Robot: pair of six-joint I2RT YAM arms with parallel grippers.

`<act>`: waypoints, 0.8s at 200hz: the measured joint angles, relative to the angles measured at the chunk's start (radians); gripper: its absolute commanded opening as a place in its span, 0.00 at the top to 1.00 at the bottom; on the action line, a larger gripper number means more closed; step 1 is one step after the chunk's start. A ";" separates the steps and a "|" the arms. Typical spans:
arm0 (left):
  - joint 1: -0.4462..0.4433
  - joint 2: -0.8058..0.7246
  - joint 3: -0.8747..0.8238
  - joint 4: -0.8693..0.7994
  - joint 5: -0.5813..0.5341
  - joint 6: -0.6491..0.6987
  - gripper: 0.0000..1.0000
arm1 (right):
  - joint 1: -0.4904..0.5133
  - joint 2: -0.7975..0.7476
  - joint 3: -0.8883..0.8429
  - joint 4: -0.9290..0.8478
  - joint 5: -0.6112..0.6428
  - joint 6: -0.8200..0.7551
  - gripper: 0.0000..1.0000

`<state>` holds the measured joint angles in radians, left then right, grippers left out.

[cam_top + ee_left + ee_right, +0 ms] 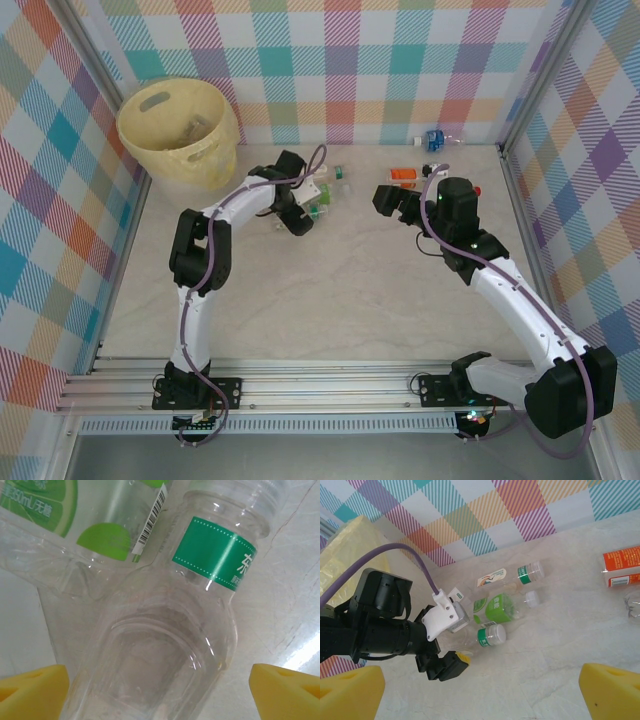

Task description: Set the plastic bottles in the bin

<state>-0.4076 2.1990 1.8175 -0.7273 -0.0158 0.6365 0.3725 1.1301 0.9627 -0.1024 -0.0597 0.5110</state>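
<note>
Straddling the bottle: the left gripper (160,692) hangs over a clear green-banded bottle (165,640), its yellow pads (35,690) wide to either side and nothing clamped.
Right gripper (480,690): jaws fully apart, empty, near the orange-label bottle (622,565).
Where it lies: on the table (350,300) just right of the bin (205,150), against a lime-label bottle (100,540).
Handling: it looks empty, so light; the thin, slick walls will likely buckle or squirt free.
Hold: I'd grip across the body below the label.
</note>
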 measured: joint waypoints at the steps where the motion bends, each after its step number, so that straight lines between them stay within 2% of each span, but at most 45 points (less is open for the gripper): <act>1: 0.000 0.000 -0.002 0.001 0.000 0.000 0.10 | 0.000 0.000 0.000 0.000 0.000 0.000 0.00; 63: -0.010 -0.019 -0.085 0.001 0.057 -0.038 0.12 | 0.000 0.000 0.000 -0.005 0.000 0.000 0.00; 100: -0.013 -0.018 -0.089 0.015 -0.004 -0.045 0.20 | 0.000 0.003 0.000 -0.006 0.000 0.000 0.00; 160: -0.024 -0.010 -0.093 0.078 -0.065 -0.052 0.42 | 0.000 0.005 0.000 -0.013 0.000 0.001 0.00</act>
<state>-0.4316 2.1891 1.7241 -0.6495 -0.0811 0.5846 0.3725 1.1347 0.9627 -0.1150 -0.0597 0.5121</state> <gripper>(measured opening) 0.609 0.996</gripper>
